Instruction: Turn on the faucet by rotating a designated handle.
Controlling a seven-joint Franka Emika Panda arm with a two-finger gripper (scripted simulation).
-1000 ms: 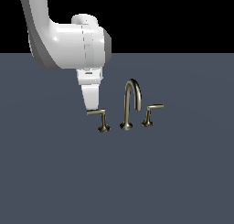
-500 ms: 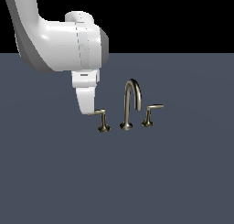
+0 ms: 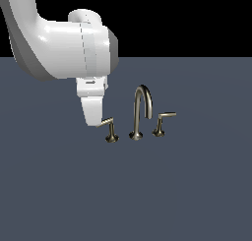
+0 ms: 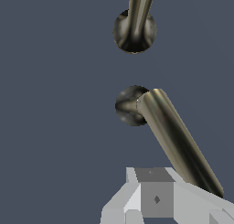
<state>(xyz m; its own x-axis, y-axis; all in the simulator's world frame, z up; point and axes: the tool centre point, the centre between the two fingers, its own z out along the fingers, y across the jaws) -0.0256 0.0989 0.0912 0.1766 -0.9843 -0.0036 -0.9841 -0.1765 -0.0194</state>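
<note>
The tool [image 3: 94, 118] hangs from the white arm with its tip down at the outer end of the handle [image 3: 109, 127], the lever on the exterior view's left of the set. In the exterior view the tip appears to touch or just overlap the free end of the flat bar. The wrist view shows a grey finger [image 4: 153, 198] lying right beside the bar's far end, seemingly against it. Whether the tool is spread or pressed together cannot be told: only one finger body shows clearly, and nothing is visibly pinched between two pads.

The handle's bar runs from the tool back to its thin post, whose flared base rests on the dark tabletop [image 3: 147, 195]. Just beyond that post stands the arched spout [image 3: 141, 112] of the faucet, and beyond the spout, well away from the tool, the second lever [image 3: 162, 123], untouched.

By the look of it, the step in hand is contact with the lever end, with the turning itself in progress or about to begin. The next move calls for a sideways push that sweeps an arc about the post. It should keep the finger low on the bar's end so it does not slip off or ride over the top.
</note>
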